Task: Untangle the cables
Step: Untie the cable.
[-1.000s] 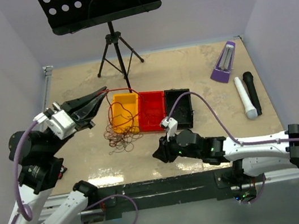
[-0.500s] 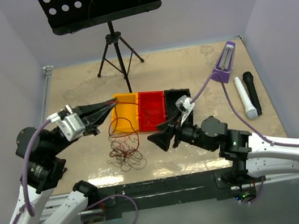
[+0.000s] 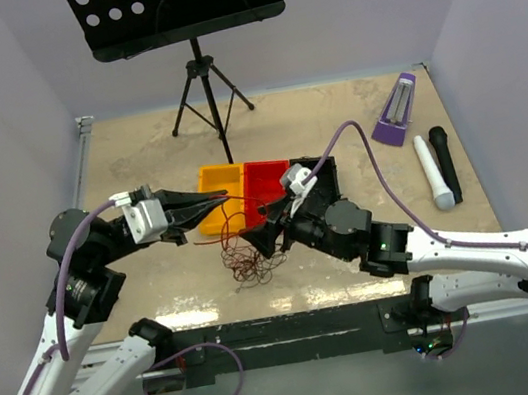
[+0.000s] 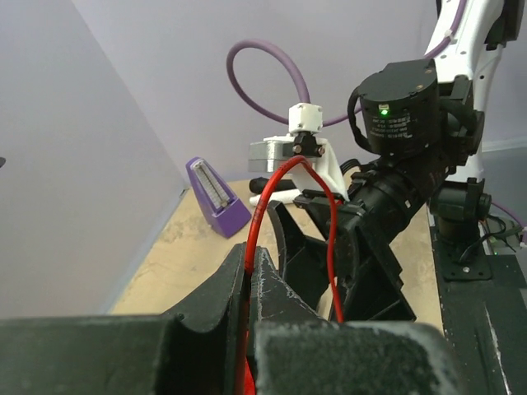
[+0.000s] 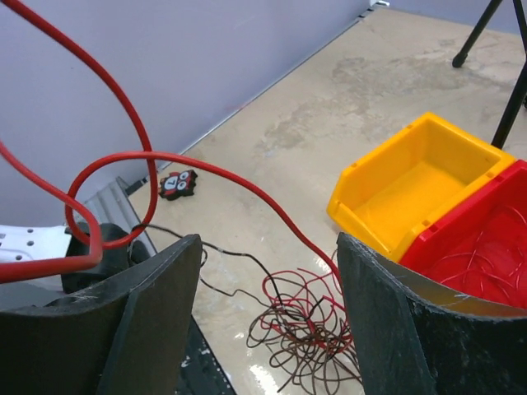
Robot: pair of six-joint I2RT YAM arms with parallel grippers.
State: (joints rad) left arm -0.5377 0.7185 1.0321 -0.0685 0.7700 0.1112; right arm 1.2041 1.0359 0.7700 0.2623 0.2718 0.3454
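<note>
Our left gripper (image 3: 216, 201) is clamped on one red strand (image 4: 257, 216); the wrist view shows it squeezed between the closed fingers. From above, the gripper sits across the yellow bin (image 3: 218, 177). We figure that's the point: hold one strand up so it peels away from the rest. That arm comes in from the bin's left, forearm roughly level, fingers pointing right.

The cables (image 3: 250, 261) are a loopy red-and-black clump on the table just in front of the yellow bin, with the held strand arcing up out of it.

Our right gripper (image 3: 258, 243) hovers by the bin's near right corner, over the clump, jaws spread wide with nothing in them. It's probably lining up to grab the held strand. Its arm stretches in low from the bin's right, wrist aimed left at the other gripper.
</note>
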